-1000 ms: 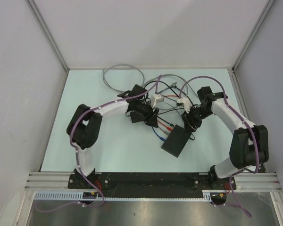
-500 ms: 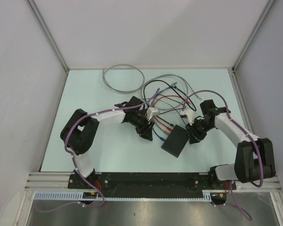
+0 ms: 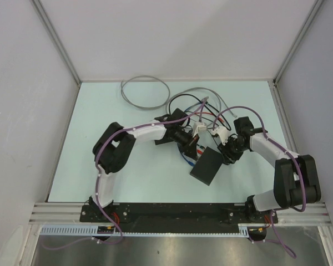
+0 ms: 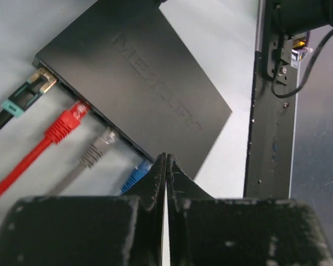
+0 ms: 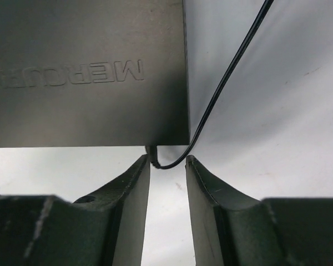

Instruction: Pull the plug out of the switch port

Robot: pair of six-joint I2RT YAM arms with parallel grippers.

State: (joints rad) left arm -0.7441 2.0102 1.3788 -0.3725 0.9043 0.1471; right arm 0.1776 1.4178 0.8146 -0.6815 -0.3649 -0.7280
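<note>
The flat black switch lies at mid-table between both arms. In the left wrist view its port edge carries a green-booted plug, a red plug, a grey plug and a blue plug, all seated. My left gripper is shut with nothing between its fingers, its tips just beside the blue plug. In the right wrist view a small black plug with a thin black cord sits in the switch's near edge. My right gripper is open, its tips on either side of the cord's bend.
A grey cable loop lies at the back left. A tangle of black, red and grey cables spreads behind the switch. The black base rail runs along the near edge, and walls close in both sides.
My left arm swung right to the switch's port edge and its gripper shut. The right gripper came down to the switch's right edge, then held there.
</note>
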